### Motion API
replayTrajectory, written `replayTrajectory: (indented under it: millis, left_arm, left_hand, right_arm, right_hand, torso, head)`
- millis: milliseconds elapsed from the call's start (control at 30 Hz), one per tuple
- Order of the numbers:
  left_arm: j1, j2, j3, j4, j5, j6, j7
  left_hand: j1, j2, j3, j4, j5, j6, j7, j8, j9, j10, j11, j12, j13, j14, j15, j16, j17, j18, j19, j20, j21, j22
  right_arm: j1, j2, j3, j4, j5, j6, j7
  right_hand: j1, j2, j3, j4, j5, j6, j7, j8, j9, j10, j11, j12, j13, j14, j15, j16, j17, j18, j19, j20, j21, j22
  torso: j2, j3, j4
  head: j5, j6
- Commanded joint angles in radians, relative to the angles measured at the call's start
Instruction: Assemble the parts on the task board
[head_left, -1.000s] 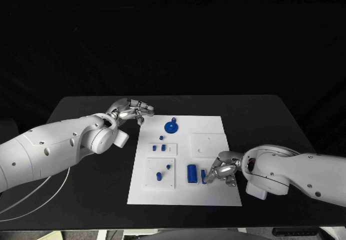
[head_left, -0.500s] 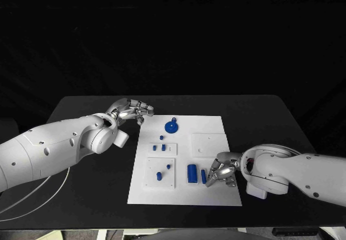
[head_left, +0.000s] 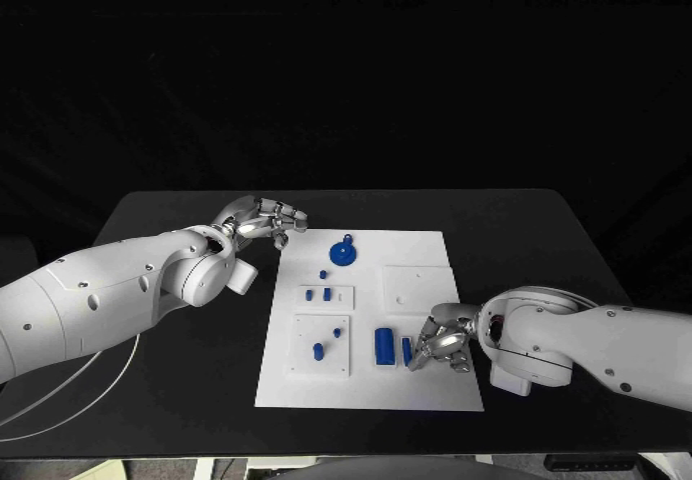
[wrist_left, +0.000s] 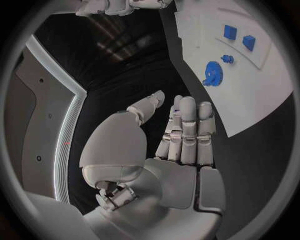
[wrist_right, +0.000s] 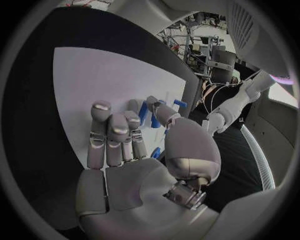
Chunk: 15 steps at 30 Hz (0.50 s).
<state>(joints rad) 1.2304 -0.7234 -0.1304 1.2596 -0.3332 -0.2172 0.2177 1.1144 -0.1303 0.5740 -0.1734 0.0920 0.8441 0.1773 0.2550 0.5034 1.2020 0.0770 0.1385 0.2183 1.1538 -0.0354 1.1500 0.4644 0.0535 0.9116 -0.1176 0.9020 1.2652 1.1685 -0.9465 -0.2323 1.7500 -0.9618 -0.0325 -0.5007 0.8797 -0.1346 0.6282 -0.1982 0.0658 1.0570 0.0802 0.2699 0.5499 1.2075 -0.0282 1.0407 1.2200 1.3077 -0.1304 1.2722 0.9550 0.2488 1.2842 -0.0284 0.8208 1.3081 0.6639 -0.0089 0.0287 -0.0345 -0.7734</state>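
Observation:
The white task board (head_left: 433, 385) lies mid-table. My right hand (head_left: 443, 345) hovers over its right part; in the right wrist view the thumb and a finger are near a narrow blue part (wrist_right: 145, 113), which lies on the board (head_left: 408, 350) beside a larger blue block (head_left: 384, 345). My left hand (head_left: 264, 222) hovers over the bare table off the board's far left corner and holds nothing, its fingers (wrist_left: 187, 125) stretched out with the thumb apart. A round blue disc (head_left: 343, 253) lies near the far edge.
Two small blue parts (head_left: 319, 294) stand in a small square plate, and two pegs (head_left: 317, 351) in a larger plate nearer me. A white raised plate (head_left: 418, 285) sits at the board's right. A tiny blue part (head_left: 322, 274) lies below the disc. Black table (head_left: 173, 400) surrounds the board.
My right hand has stayed almost still near the narrow blue part. The left hand has stayed still.

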Motion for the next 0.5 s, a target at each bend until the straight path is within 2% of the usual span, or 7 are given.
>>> replayTrajectory:
  millis: [33, 233, 300, 333, 500]
  left_arm:
    - [0.0, 0.0, 0.001, 0.002, 0.003, 0.011, 0.003]
    - [0.0, 0.001, 0.001, 0.002, 0.002, 0.013, 0.002]
    - [0.0, 0.001, 0.001, 0.001, 0.001, 0.013, 0.002]
    - [0.0, 0.0, 0.001, 0.002, 0.001, 0.013, 0.001]
    - [0.0, 0.0, 0.0, 0.001, 0.001, 0.013, 0.001]
  left_hand:
    - [-0.004, 0.003, -0.001, 0.006, 0.004, -0.007, 0.0, 0.003, -0.001, -0.005, 0.002, 0.003, 0.0, 0.006, 0.001, -0.006, 0.001, 0.044, 0.002, -0.014, -0.003, 0.002]
    - [-0.004, 0.003, -0.001, 0.006, 0.004, -0.007, 0.0, 0.003, -0.001, -0.005, 0.001, 0.003, 0.0, 0.006, 0.001, -0.006, 0.001, 0.044, 0.002, -0.014, -0.003, 0.002]
    - [-0.004, 0.003, -0.001, 0.006, 0.005, -0.007, 0.0, 0.003, -0.001, -0.005, 0.001, 0.003, 0.0, 0.006, 0.001, -0.006, 0.002, 0.044, 0.002, -0.014, -0.004, 0.002]
    - [-0.003, 0.003, -0.001, 0.006, 0.005, -0.007, 0.0, 0.003, -0.002, -0.005, 0.001, 0.003, 0.0, 0.006, 0.001, -0.006, 0.002, 0.044, 0.002, -0.014, -0.004, 0.002]
    - [-0.002, 0.004, 0.0, 0.005, 0.006, -0.007, 0.0, 0.004, -0.002, -0.005, 0.001, 0.003, 0.0, 0.006, 0.001, -0.007, 0.002, 0.044, 0.002, -0.014, -0.004, 0.002]
  right_arm:
    - [-0.001, 0.006, 0.0, -0.002, -0.031, 0.03, -0.025]
    - [-0.002, 0.016, 0.0, -0.007, -0.051, 0.03, -0.039]
    - [-0.003, 0.018, 0.0, -0.01, -0.053, 0.029, -0.04]
    - [-0.003, 0.019, 0.0, -0.01, -0.053, 0.029, -0.041]
    - [-0.004, 0.022, 0.0, -0.015, -0.053, 0.039, -0.046]
  right_hand:
    - [-0.007, 0.008, 0.002, 0.006, -0.001, 0.009, -0.001, 0.004, -0.002, 0.004, -0.004, 0.001, 0.0, 0.002, -0.007, -0.005, 0.001, 0.013, 0.001, 0.005, -0.006, 0.008]
    - [0.034, 0.029, 0.071, 0.003, -0.003, 0.011, -0.001, 0.002, -0.007, 0.004, -0.005, -0.001, -0.001, 0.002, -0.007, -0.006, 0.001, 0.013, -0.001, 0.002, -0.007, 0.009]
    - [0.067, 0.053, 0.124, -0.009, -0.014, 0.012, -0.002, 0.002, -0.009, 0.004, -0.006, -0.001, -0.002, 0.001, -0.008, -0.007, 0.001, 0.013, -0.003, 0.002, -0.008, 0.009]
    - [0.075, 0.058, 0.14, -0.013, -0.017, 0.013, -0.002, 0.003, -0.008, 0.003, -0.006, -0.001, -0.002, 0.0, -0.008, -0.008, 0.001, 0.012, -0.004, 0.003, -0.009, 0.01]
    - [0.064, 0.056, 0.165, -0.016, -0.017, 0.013, -0.001, 0.006, -0.006, 0.005, -0.004, -0.001, -0.002, 0.0, -0.007, -0.007, 0.002, 0.013, -0.002, 0.008, -0.006, 0.011]
  torso:
    - [0.0, 0.0003, 0.0001]
    - [0.0, 0.0002, 0.0004]
    - [0.0, 0.0003, 0.0004]
    - [0.0, 0.0002, 0.0001]
    - [0.0, -0.0002, 0.0003]
  head:
    - [0.0, -0.002]
    - [0.0, -0.003]
    - [0.0, -0.004]
    - [0.0, -0.004]
    - [0.001, -0.007]
